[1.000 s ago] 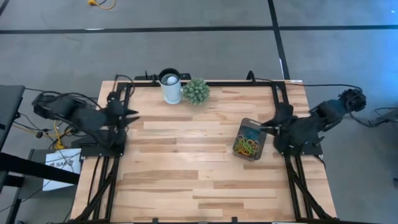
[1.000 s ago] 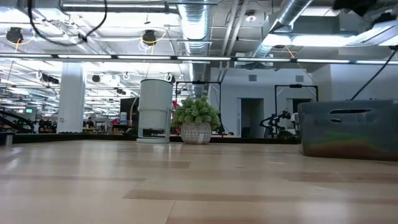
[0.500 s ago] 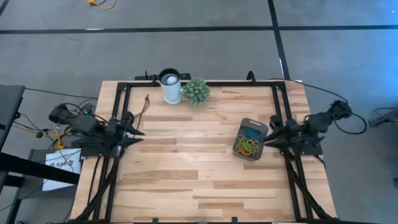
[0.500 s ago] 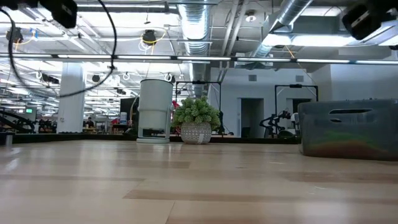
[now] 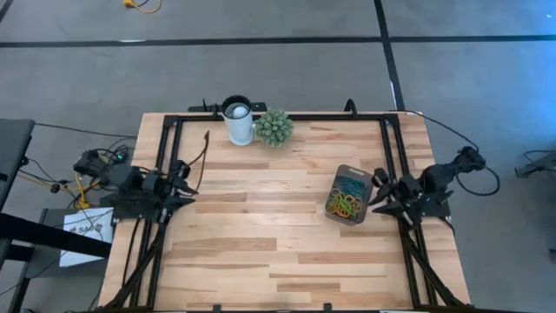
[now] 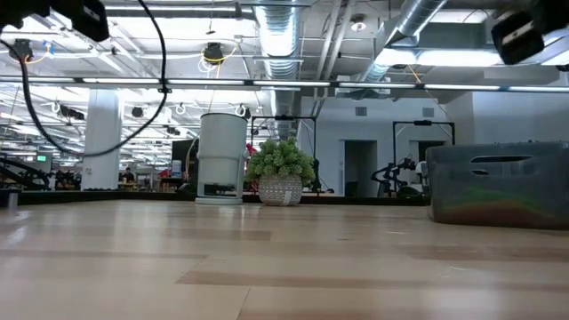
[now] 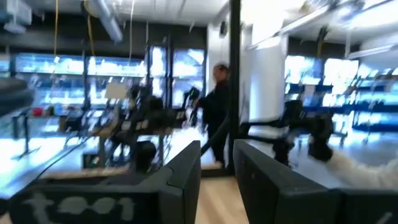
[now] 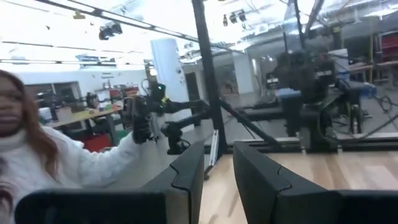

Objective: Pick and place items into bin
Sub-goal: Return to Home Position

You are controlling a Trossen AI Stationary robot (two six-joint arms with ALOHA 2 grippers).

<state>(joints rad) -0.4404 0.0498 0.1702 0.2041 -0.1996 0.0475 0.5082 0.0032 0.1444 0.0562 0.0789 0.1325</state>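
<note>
The bin (image 5: 349,195), a small grey-tinted see-through container, rests by its base on the wooden table near the right edge. The items, coloured rubber bands (image 5: 344,204), lie in a heap inside it. In the low view the bin (image 6: 498,187) stands at the right. My left gripper (image 5: 188,183) hangs over the table's left edge, roughly level, pointing at the table's middle. My right gripper (image 5: 375,196) hangs over the right edge, just right of the bin and clear of it. In both wrist views a narrow empty gap shows between the fingers of the left gripper (image 7: 217,155) and of the right gripper (image 8: 217,155).
A white cylindrical cup (image 5: 238,122) and a green spiky plant ball (image 5: 274,127) stand at the table's far edge. Black frame rails (image 5: 170,156) run along the left, right and far edges. A person in a white sleeve (image 8: 68,165) shows beyond the table.
Both arms have folded down and drawn in over their own table edges. The left gripper has sunk a little, and both grippers have tipped from pointing steeply down to about level. The bin and the bands have not moved.
</note>
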